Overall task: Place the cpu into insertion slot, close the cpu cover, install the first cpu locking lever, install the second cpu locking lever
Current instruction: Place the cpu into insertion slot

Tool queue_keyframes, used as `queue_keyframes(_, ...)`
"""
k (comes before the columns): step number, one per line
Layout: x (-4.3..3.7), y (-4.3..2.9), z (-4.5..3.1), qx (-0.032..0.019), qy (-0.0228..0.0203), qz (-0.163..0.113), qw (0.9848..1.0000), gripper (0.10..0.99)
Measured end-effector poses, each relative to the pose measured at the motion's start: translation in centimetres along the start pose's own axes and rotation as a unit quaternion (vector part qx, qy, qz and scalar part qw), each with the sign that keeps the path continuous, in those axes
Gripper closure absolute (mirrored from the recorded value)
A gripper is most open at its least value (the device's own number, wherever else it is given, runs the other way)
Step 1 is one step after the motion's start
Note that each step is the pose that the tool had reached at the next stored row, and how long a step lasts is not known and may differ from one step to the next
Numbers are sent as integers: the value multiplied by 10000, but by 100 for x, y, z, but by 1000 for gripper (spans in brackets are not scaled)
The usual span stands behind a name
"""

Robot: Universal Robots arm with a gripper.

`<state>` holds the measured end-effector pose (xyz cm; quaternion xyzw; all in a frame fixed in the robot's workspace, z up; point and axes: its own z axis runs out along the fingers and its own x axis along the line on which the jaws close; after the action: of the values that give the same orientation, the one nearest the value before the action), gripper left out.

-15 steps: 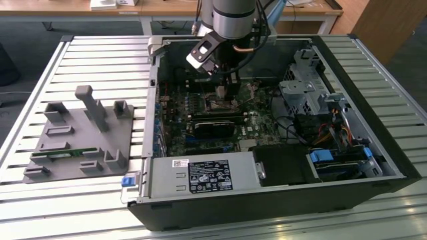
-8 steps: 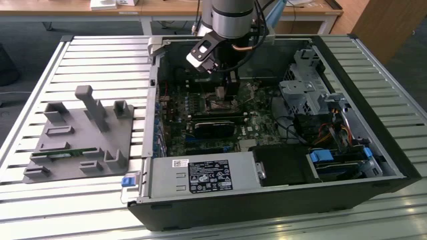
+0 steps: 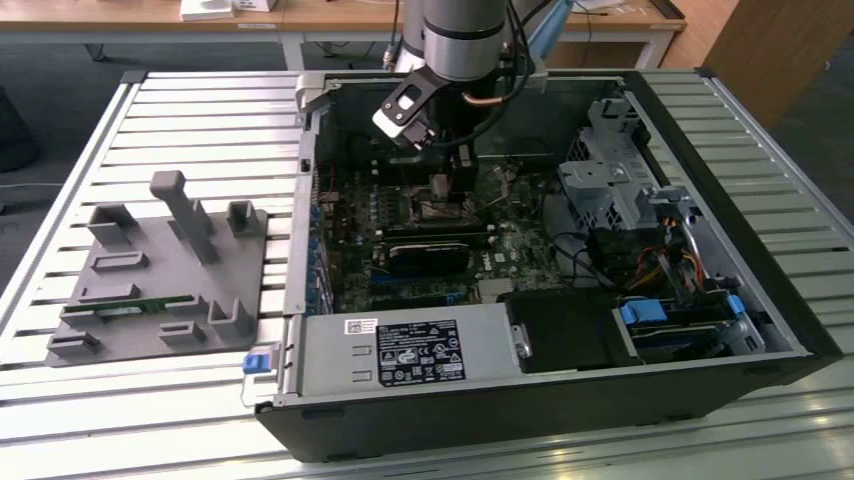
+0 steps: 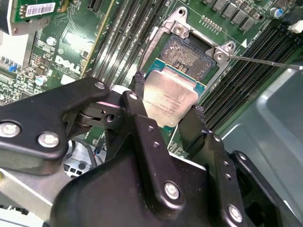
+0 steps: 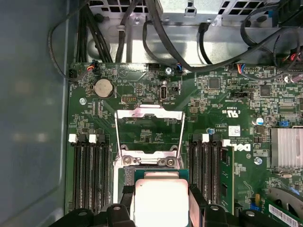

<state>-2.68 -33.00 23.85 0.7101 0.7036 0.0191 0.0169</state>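
Note:
The cpu [image 4: 171, 100], a flat square chip with a silvery top, sits between my black fingertips [image 4: 138, 92], so my gripper [image 4: 166, 108] is shut on it. It hangs close over the near part of the insertion slot [image 4: 185, 53], whose dark pin field and black rim stay uncovered on the far side. In the first wrist view the cpu [image 5: 161, 201] covers most of the insertion slot [image 5: 126, 176]. The cpu cover [image 5: 149, 113], a silvery frame, lies flipped open beyond its hinge. A thin locking lever [image 4: 265, 61] sticks out sideways. In the exterior view my gripper [image 3: 447, 188] reaches down into the case.
The green motherboard [image 5: 218, 99] carries black memory slots [image 5: 90, 175] on both sides of the socket and a black card [image 3: 427, 250]. Cables [image 5: 156, 42], a drive cage [image 3: 607, 185] and a power supply [image 3: 400, 350] fill the open case. A grey fixture [image 3: 160, 270] stands at the exterior view's left.

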Motion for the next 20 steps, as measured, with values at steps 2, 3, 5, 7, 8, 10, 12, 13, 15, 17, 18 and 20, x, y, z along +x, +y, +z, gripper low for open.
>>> queue_keyframes(2,2,-1,9,0,0,-4,10000,549)
queue_keyframes(3,3,-1,13,0,0,-9,10000,549)
queue_keyframes(5,4,-2,25,0,0,-13,10000,549)
queue_keyframes(7,8,-3,40,0,1,-13,10000,549)
queue_keyframes(8,14,-4,48,0,0,-13,10000,549)
queue_keyframes(10,25,-4,64,0,0,-14,10000,549)
queue_keyframes(12,34,-5,80,0,1,-14,10000,549)
queue_keyframes(13,36,-7,86,0,1,-14,10000,549)
queue_keyframes(15,38,-17,99,0,1,-14,10000,549)
queue_keyframes(17,43,-32,113,0,1,-16,10000,549)
queue_keyframes(18,46,-37,122,0,1,-17,10000,549)
queue_keyframes(20,50,-42,143,0,1,-19,10000,549)
